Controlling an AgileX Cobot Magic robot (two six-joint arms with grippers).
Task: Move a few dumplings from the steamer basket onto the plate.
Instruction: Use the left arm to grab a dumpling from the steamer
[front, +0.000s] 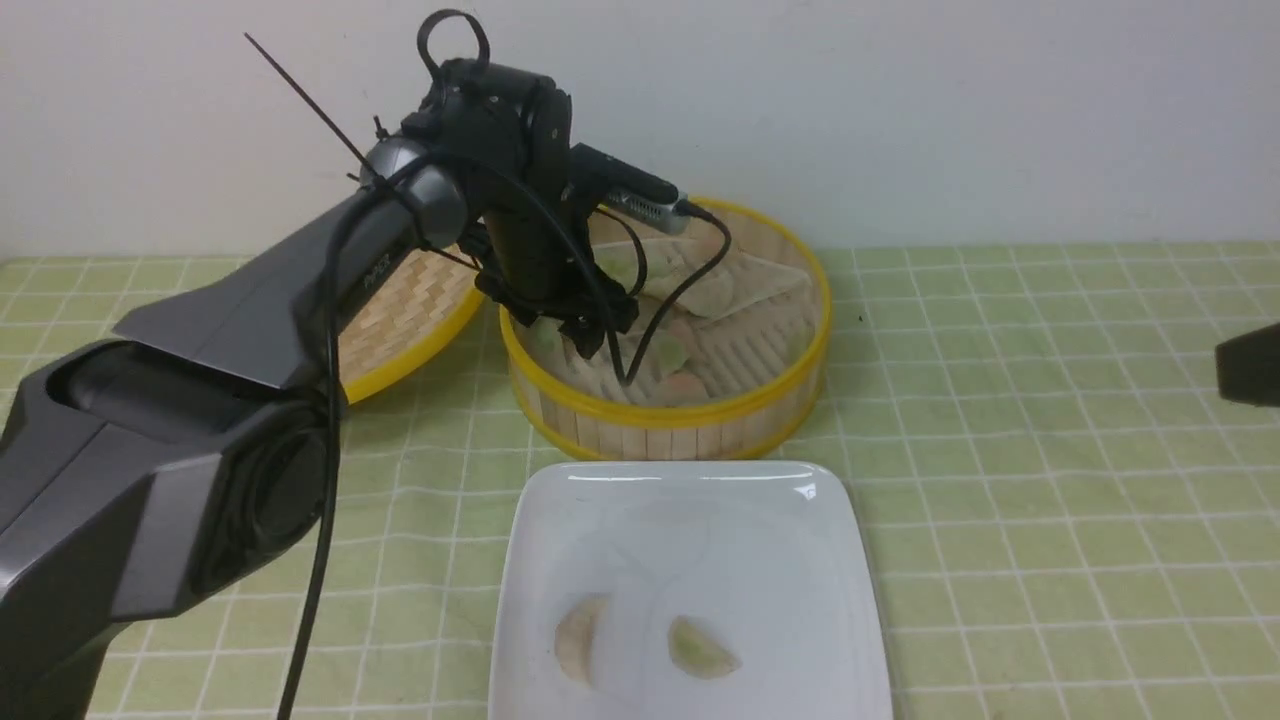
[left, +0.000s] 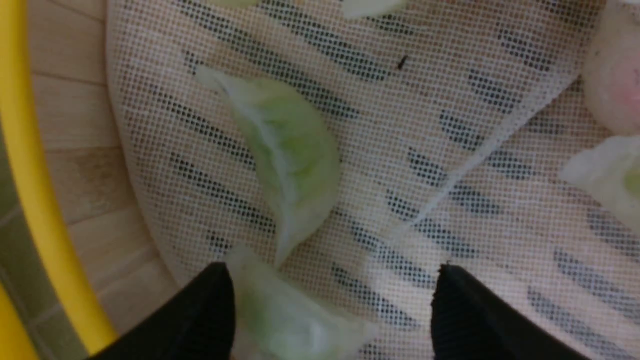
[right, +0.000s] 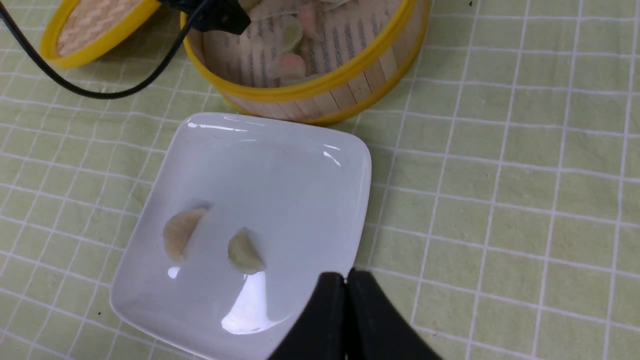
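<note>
2 dumplings lie on the plate: a beige dumpling and a green dumpling, apart from each other, near its middle. More dumplings lie in the basket, which stands just behind the plate on a green checked cloth.

The left gripper is down inside the basket at its left side, jaws spread wide and holding nothing. In the left wrist view, 1 pale green dumpling lies on the mesh liner between the 2 fingertips, close against 1 of them. Another green one lies just beyond it.

The right gripper hangs high up, well to the right of the plate, fingers pressed together, empty. The woven lid rests left of the basket.

This looks like the pick of a 3rd dumpling. The next move likely calls for closing gently on the nearer green dumpling alone, without snagging the liner or its neighbour.
</note>
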